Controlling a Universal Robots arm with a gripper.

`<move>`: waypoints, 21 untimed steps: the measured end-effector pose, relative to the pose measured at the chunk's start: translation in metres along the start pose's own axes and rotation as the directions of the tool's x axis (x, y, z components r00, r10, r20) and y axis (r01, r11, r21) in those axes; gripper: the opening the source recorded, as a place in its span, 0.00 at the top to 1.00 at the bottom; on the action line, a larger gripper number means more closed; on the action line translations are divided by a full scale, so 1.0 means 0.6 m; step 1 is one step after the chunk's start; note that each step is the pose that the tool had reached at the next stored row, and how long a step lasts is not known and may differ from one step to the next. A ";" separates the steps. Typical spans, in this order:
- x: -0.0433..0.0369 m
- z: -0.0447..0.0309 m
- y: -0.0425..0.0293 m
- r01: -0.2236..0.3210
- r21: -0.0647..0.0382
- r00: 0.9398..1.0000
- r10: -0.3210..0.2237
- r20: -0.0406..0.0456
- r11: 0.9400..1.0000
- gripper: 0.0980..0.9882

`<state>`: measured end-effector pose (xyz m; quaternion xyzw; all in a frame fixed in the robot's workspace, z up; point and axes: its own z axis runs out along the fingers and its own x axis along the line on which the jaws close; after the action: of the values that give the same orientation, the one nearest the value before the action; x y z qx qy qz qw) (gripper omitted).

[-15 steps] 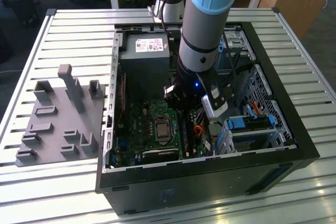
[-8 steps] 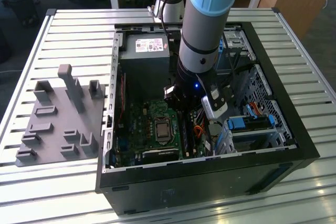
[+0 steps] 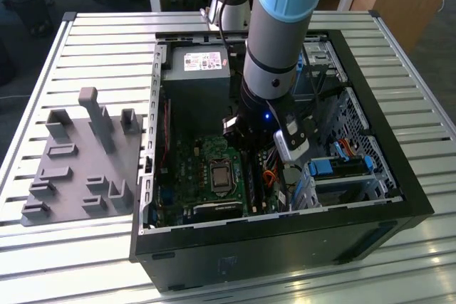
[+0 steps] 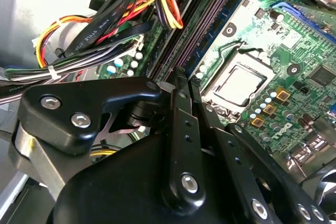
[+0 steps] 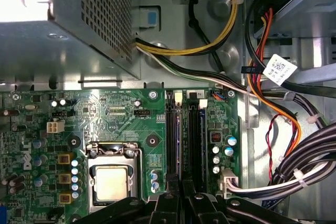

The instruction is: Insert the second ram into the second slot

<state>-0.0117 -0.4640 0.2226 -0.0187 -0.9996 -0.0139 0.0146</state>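
Slatted table (image 3: 92, 48), open computer case (image 3: 399, 197), arm upright, shut tool (image 5: 181, 184) above RAM slots (image 5: 186, 135).

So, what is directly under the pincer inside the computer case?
Under the pincer, the first wrist view shows two long dark memory slots on the green motherboard, beside the processor. The slots' near ends are covered by the pincer. I cannot tell whether it holds anything.
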 end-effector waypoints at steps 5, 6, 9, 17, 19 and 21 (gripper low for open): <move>-0.004 -0.001 0.001 0.000 0.001 1.000 0.000 -0.009 1.000 0.96; -0.004 -0.001 0.001 0.000 0.001 1.000 0.000 -0.011 1.000 0.96; -0.005 -0.002 0.002 -0.001 0.001 1.000 0.001 -0.014 1.000 0.96; -0.008 -0.002 0.002 0.005 0.001 1.000 -0.005 -0.016 1.000 0.96; -0.008 -0.002 0.003 0.010 0.001 1.000 -0.010 -0.016 1.000 0.96; -0.008 -0.002 0.003 0.011 0.001 1.000 -0.011 -0.016 1.000 0.96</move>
<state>-0.0067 -0.4626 0.2236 -0.0129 -0.9996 -0.0134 0.0224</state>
